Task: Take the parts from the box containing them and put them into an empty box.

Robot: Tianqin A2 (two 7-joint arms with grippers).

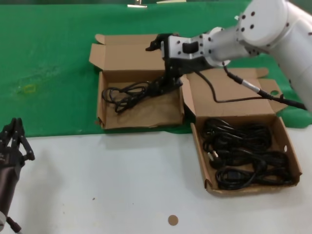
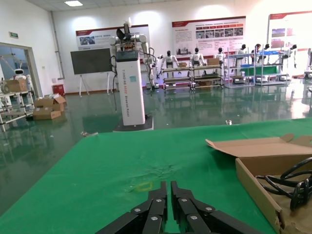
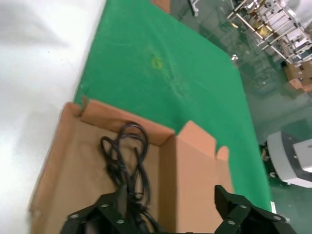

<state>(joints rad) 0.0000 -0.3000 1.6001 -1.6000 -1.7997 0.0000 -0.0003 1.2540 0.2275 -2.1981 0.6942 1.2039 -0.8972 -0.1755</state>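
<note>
The box containing the parts (image 1: 198, 148) sits on the right, open, filled with several black cable bundles (image 1: 243, 152). To its left the other open box (image 1: 101, 103) holds one black cable bundle (image 1: 127, 93). My right gripper (image 1: 165, 82) hangs over that box's far right corner. In the right wrist view my right gripper (image 3: 168, 209) is open wide. The cable bundle (image 3: 127, 156) lies on the box floor (image 3: 68, 165), running under one finger (image 3: 105, 207). My left gripper (image 1: 15, 127) is parked at the near left, shut and empty; the left wrist view shows it (image 2: 169, 189) too.
A green mat (image 1: 48, 63) covers the far half of the table and a white surface (image 1: 97, 180) the near half. A small brown disc (image 1: 172, 220) lies near the front edge. My right arm's black hose (image 1: 243, 97) drapes across the right box's lid.
</note>
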